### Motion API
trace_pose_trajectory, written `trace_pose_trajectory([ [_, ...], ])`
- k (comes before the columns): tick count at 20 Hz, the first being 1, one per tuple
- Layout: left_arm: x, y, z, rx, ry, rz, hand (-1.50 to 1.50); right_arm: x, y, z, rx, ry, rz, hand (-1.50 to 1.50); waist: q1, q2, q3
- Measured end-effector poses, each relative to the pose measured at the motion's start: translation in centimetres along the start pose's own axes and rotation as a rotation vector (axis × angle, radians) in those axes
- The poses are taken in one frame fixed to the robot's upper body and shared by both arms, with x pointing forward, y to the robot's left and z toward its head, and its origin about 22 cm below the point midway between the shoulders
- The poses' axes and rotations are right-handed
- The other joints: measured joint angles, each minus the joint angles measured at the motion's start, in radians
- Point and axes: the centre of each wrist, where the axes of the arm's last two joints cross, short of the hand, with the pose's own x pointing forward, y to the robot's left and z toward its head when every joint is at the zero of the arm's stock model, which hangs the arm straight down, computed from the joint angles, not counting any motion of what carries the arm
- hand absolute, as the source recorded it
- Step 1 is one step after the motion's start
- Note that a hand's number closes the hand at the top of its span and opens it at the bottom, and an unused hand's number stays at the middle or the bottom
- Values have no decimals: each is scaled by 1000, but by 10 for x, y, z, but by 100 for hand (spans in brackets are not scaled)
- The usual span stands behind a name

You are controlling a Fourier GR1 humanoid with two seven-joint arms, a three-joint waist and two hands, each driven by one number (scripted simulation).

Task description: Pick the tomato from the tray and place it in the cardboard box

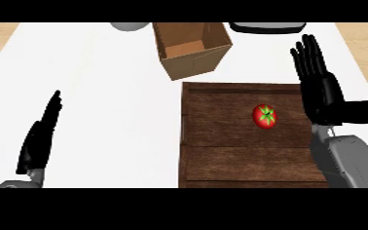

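Observation:
A red tomato (265, 115) with a green stem lies on the dark wooden tray (215, 146), toward its right side. The open cardboard box (193, 48) stands just beyond the tray's far left corner. My right hand (318, 85) is open, fingers straight and pointing away, at the tray's right edge, a short way right of the tomato and not touching it. At the lower left my left hand (39, 139) rests open on the white counter, far from the tray.
A grey rounded object (129, 26) sits at the counter's far edge left of the box. A dark and grey object (267, 28) lies at the far edge right of the box. White counter (101, 92) spreads left of the tray.

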Motion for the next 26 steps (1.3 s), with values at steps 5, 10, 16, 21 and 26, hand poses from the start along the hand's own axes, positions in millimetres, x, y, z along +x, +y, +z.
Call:
trace_pose_trajectory([
  [5,13,-2,-3,-26,-24,15,0,20,12,-29,151,-76,-66,-150,8,-18,13],
  [10,30,-18,-2,-75,-36,47,0,13,-3,-37,125,-41,197,-150,10,-23,11],
  [16,43,-20,0,-93,-23,59,0,-19,-11,-28,72,-33,144,-150,4,-26,16],
  [21,41,-25,6,-94,-13,61,0,3,-42,-39,222,-16,386,-150,2,-29,15],
  [26,41,-25,9,-92,-13,62,0,34,-66,-47,431,69,662,-150,1,-32,14],
])
